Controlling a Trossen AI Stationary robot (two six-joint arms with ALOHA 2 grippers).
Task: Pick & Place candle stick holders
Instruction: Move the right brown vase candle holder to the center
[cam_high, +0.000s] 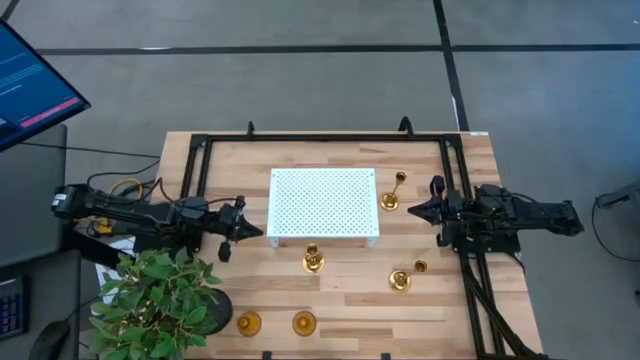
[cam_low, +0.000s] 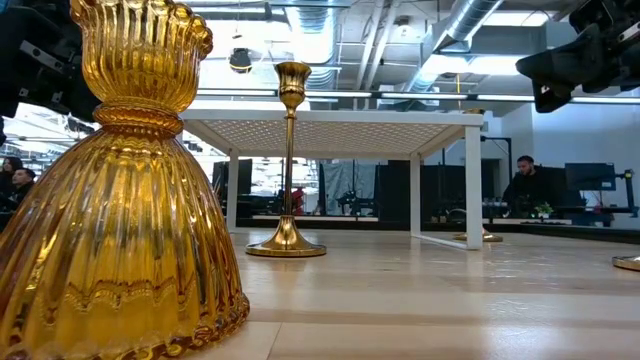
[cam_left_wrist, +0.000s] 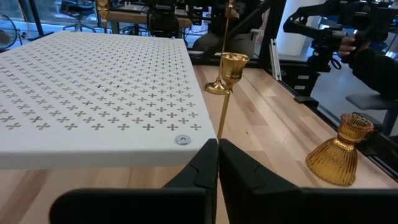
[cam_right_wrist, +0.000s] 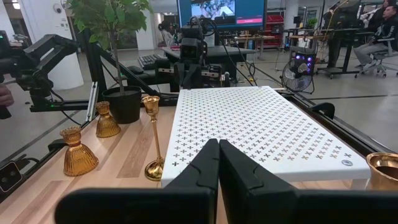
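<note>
Nothing is picked up yet: both grippers are clenched on nothing, and no holder stands on the white perforated tray (cam_high: 322, 204) at the middle of the tabletop (cam_high: 440, 310).

The candle stick holders lie scattered around it. A tall thin-stemmed holder (cam_high: 313, 260) stands just off the tray's front edge, another tall holder (cam_high: 392, 196) by its right edge, a third holder (cam_high: 400, 279) sits toward the front right, and two squat bulbous holders (cam_high: 249, 322) (cam_high: 303, 322) stand near the table's front edge beside the potted plant (cam_high: 160, 300).

The left gripper (cam_high: 240, 230) hovers off the tray's left front corner, arm stretched in low from the left edge. The right gripper (cam_high: 418, 209) hangs level beside the tray's right edge, close to the tall holder there.

To start well, the chosen arm should likely spread its fingers first, come in level at the stem, and close gently below the cup, since a thin-stemmed piece looks easy to tip
</note>
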